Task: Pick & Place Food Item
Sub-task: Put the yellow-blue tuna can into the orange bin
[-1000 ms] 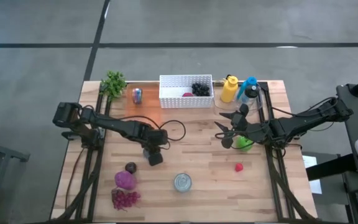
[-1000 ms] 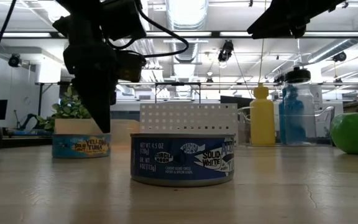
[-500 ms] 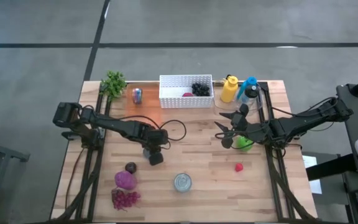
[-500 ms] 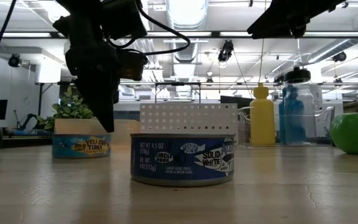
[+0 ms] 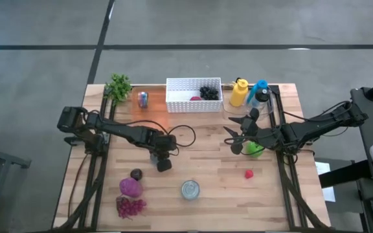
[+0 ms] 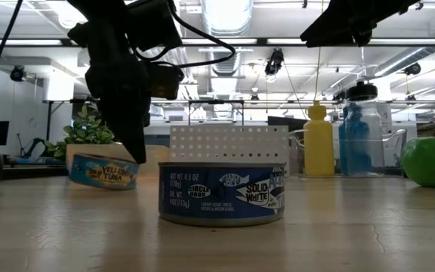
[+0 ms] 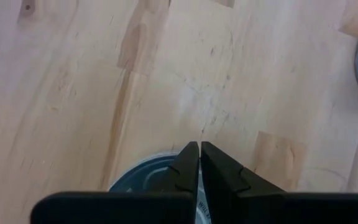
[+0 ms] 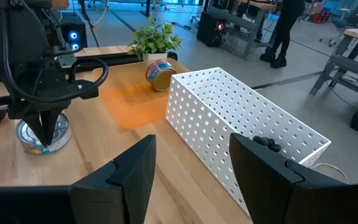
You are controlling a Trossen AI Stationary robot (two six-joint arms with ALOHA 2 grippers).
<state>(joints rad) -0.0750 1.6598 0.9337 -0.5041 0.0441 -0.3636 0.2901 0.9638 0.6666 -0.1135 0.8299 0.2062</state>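
**Left fingers pressing on the tilted tuna can**

You have the left gripper (image 5: 163, 163) at mid-table, left of centre, pointing straight down. Its fingers (image 7: 188, 163) are drawn narrow, almost together, pressing on the edge of the yellow tuna can (image 6: 104, 172). In the low view the can sits tilted, one side up off the table (image 5: 206, 145). From the left wrist, only an arc of its grey lid (image 7: 143, 177) shows below the fingertips.

The blue-label can (image 5: 190, 189) stands upright near the table's near edge, close to the tilted can but apart from it.

The right gripper (image 5: 234, 140) hangs over the right half of the table, fingers part open, holding nothing. A green fruit (image 5: 256, 150) lies just beside it.

The white basket (image 5: 193, 103) is at the far edge, well apart from the tilted can, with dark berries (image 5: 208, 92) inside.
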